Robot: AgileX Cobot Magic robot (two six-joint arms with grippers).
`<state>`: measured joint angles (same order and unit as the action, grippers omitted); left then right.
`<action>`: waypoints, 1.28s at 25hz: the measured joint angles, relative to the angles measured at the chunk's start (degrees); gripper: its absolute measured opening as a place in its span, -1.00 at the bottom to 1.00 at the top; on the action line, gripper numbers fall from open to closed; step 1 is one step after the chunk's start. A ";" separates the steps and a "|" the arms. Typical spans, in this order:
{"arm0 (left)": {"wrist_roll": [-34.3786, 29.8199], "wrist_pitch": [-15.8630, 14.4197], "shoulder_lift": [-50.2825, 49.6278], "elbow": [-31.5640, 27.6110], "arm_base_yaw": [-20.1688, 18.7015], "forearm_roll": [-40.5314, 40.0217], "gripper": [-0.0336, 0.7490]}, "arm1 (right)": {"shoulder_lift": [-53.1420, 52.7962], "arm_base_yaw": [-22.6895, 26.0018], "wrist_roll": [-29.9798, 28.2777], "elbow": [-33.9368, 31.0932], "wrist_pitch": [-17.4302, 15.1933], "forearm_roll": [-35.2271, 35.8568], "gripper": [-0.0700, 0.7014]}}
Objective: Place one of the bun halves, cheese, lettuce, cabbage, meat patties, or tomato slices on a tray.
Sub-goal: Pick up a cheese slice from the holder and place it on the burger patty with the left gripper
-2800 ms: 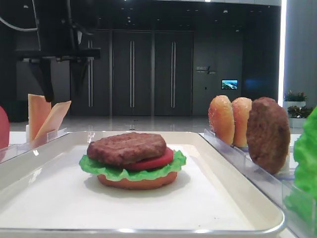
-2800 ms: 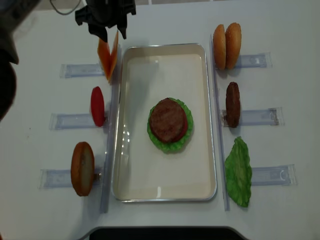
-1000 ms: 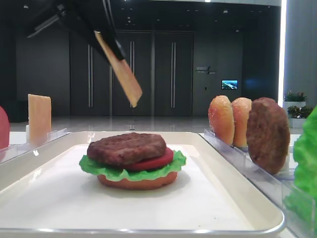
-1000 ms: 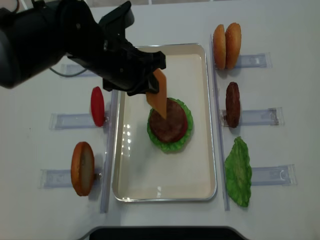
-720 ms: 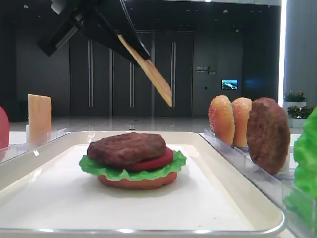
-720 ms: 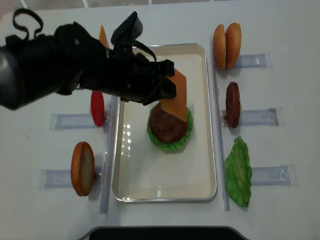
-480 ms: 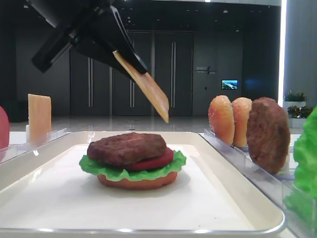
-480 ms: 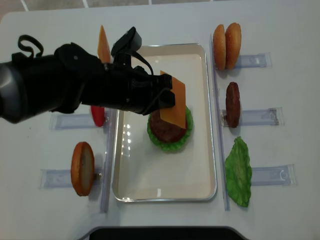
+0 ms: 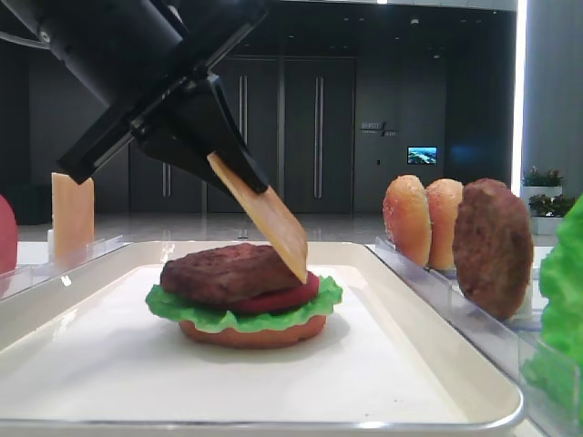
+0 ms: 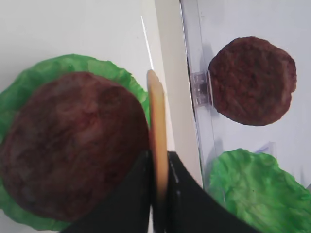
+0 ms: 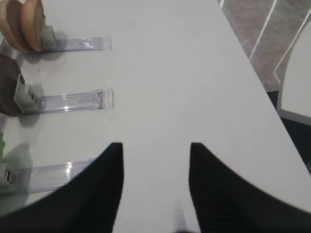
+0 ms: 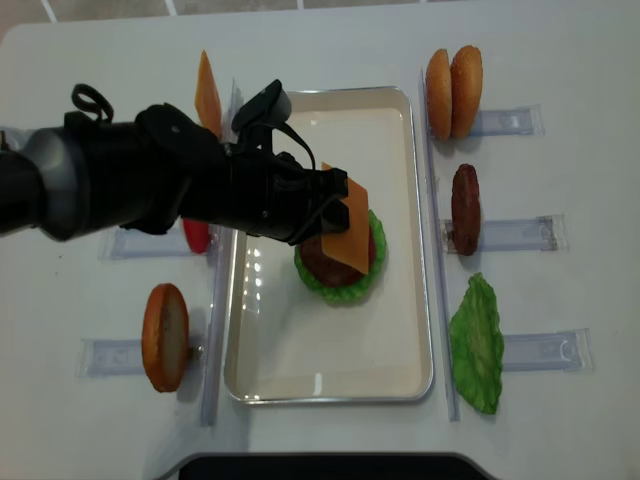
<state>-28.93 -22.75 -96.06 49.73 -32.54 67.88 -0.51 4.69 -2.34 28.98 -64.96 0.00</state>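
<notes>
One thin, flat, pale orange square cheese slice (image 9: 271, 225) is clamped between the closed jaws of the black left gripper (image 12: 322, 205). It tilts down over the stacked burger, its lower corner at the round dark brown meat patty (image 9: 232, 271) on top. That stack stands mid-way on the cream-white rectangular tray (image 12: 330, 375). The black right gripper (image 11: 155, 187) hovers over the bare white table (image 11: 165, 73), well right of the tray, jaws parted and empty.

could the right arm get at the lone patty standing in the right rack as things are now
Probably yes. The right gripper hovers open over bare table beside the racks, and the standing patty has nothing over it. The left gripper, shut on the cheese, is busy over the tray.
</notes>
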 joint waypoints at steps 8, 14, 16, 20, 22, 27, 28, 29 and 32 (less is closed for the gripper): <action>-1.21 0.05 -0.25 0.00 0.00 0.00 -0.82 | 0.00 0.00 0.00 0.00 0.00 0.00 -0.02; -1.33 -0.86 -0.25 0.00 1.16 -0.05 -0.82 | 0.00 0.00 0.00 0.00 0.00 0.00 -0.02; -1.38 -1.67 -0.25 0.00 1.88 -0.11 -0.82 | 0.00 0.00 0.00 0.00 0.00 0.00 -0.02; -1.52 -2.34 -0.25 0.00 2.54 -0.22 -0.81 | 0.00 0.00 0.00 0.00 0.00 0.00 -0.02; -1.97 -2.41 -0.25 0.00 2.54 -0.22 -0.78 | 0.00 0.00 0.00 0.00 0.00 0.00 -0.02; -2.49 -2.51 -0.25 0.00 2.54 -0.34 -0.23 | 0.00 0.00 0.00 0.00 0.00 0.00 -0.02; -2.49 -2.56 -0.25 0.00 2.60 -0.40 -0.05 | 0.00 0.00 0.00 0.00 0.00 0.00 -0.02; -2.51 -2.73 -0.25 0.00 2.86 -0.45 0.08 | 0.00 0.00 0.00 0.00 0.00 0.00 -0.02; -2.46 -5.49 0.15 0.00 5.20 -1.76 0.35 | 0.00 0.00 0.00 0.00 0.00 0.00 -0.02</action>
<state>-31.39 -28.24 -95.91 49.73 -27.35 66.12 -0.51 4.69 -2.34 28.98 -64.96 0.00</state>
